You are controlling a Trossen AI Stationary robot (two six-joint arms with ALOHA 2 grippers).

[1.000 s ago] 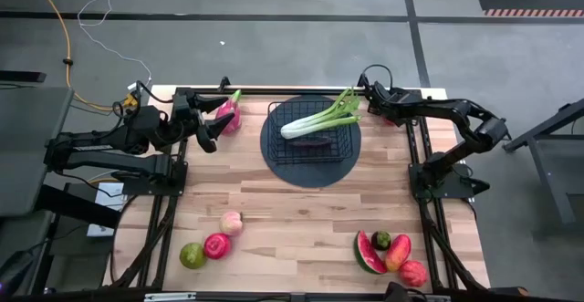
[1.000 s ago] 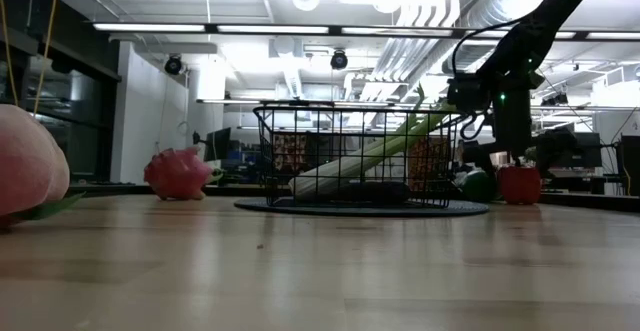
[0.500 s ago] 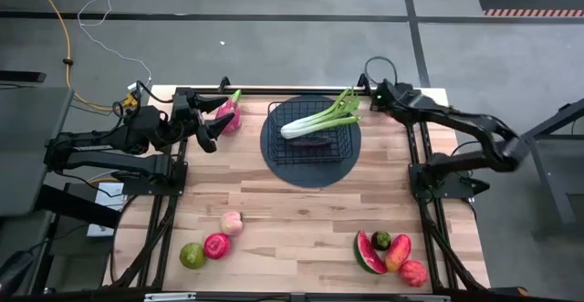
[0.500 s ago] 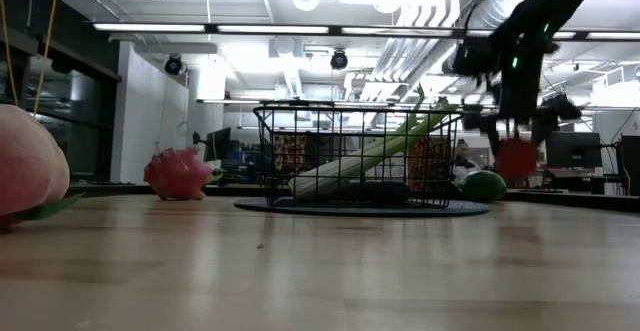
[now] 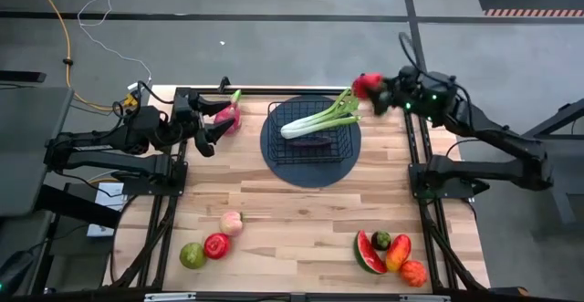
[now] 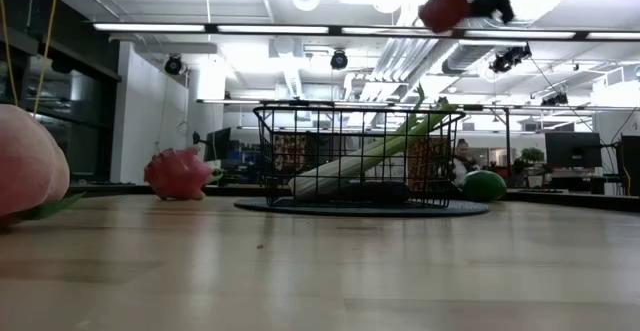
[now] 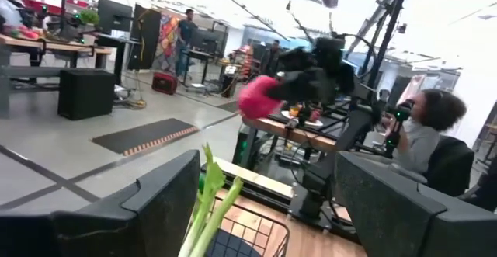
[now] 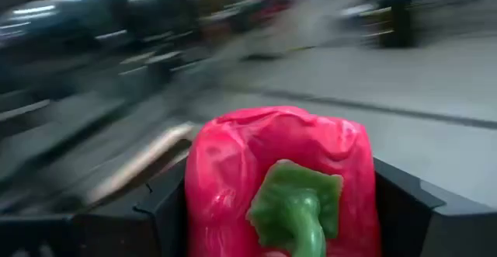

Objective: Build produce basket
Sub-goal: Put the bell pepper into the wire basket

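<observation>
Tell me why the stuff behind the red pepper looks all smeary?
In the right wrist view the red pepper is sharp between the right gripper fingers while the room behind is streaked with motion blur. In the left wrist view that pepper and the arm look smeared too. The low view's basket stays crisp.

The glossy red bell pepper with its green stem is cut off at the right wrist view's lower edge, against a blurred background.

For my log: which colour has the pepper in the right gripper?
Red, with a green stem; the red pepper shows best in the right wrist view.
</observation>
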